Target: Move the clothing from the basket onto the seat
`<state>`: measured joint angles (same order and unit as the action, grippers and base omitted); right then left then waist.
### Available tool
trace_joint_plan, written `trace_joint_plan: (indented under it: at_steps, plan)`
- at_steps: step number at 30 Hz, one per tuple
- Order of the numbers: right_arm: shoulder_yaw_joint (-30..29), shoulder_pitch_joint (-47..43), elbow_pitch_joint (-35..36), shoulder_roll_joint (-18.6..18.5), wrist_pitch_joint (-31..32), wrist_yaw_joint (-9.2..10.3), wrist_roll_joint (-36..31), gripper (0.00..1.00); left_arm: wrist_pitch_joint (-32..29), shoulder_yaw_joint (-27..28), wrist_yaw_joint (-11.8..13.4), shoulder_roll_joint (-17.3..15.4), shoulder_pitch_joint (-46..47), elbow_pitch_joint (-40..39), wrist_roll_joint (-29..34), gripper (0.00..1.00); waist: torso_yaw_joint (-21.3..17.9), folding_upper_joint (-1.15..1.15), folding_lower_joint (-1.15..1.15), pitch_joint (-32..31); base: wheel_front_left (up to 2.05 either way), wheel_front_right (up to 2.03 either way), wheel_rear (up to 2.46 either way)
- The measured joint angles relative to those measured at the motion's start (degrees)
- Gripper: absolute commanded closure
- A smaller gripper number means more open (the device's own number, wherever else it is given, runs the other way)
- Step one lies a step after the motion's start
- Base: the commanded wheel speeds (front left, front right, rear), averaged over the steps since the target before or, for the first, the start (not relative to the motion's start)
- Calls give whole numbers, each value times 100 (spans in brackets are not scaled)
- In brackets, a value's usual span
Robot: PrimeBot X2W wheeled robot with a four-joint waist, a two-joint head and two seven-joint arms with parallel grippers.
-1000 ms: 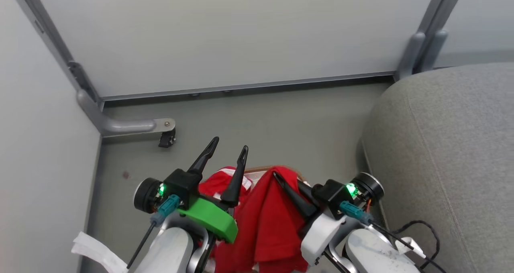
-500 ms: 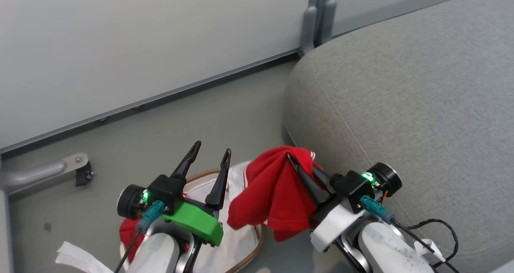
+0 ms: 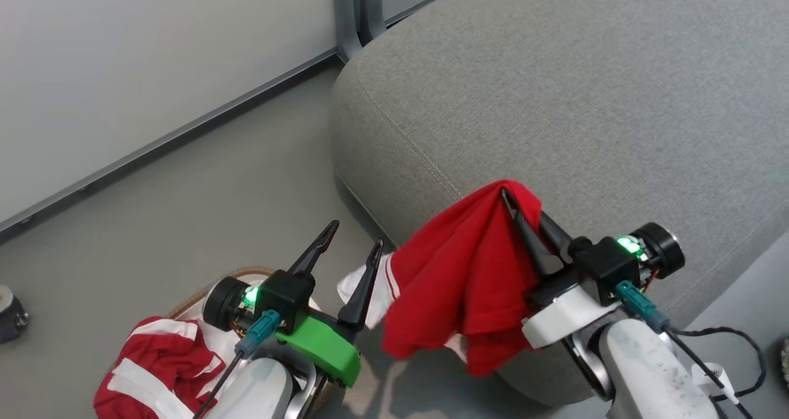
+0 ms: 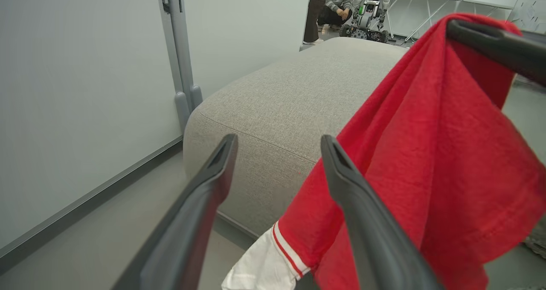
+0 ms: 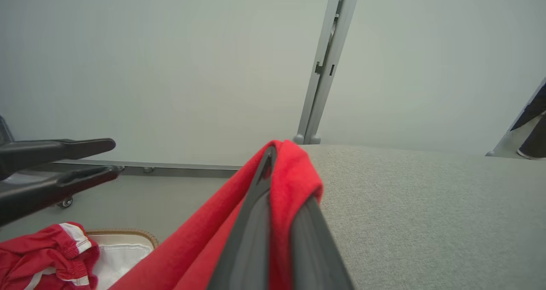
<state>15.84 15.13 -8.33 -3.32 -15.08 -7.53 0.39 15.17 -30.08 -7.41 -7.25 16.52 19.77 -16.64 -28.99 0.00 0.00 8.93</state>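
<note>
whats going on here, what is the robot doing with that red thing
The robot's right hand is shut on the red clothing, holding it up at the near edge of the grey seat. The fabric hangs down and is not yet laid on the cushion. The left hand is open and empty, above the basket on the floor. A second red-and-white garment lies draped at the basket.
</note>
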Motion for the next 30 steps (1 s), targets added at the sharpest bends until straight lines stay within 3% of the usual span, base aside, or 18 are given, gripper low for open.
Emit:
trace_joint_plan:
  at_steps: [7,14,22,30]
  plan:
    - [-390,889,469,-782,0,0,-356,100,0,-168,0,-193,117,-92,-60,0,-141,0,0,369,0,0,0]
    - [-359,2565,410,-1579,0,0,-527,100,0,-210,0,-488,134,-283,-65,0,-156,0,0,808,0,0,0]
    - [-591,4188,-316,-1872,108,-1,-1047,100,0,-558,0,-866,492,-528,-105,0,66,0,0,1370,0,0,0]
    - [-1285,4848,-1604,-1946,222,-1,-1367,100,0,-781,0,-1055,1043,-677,-181,0,417,0,1,1974,0,0,0]
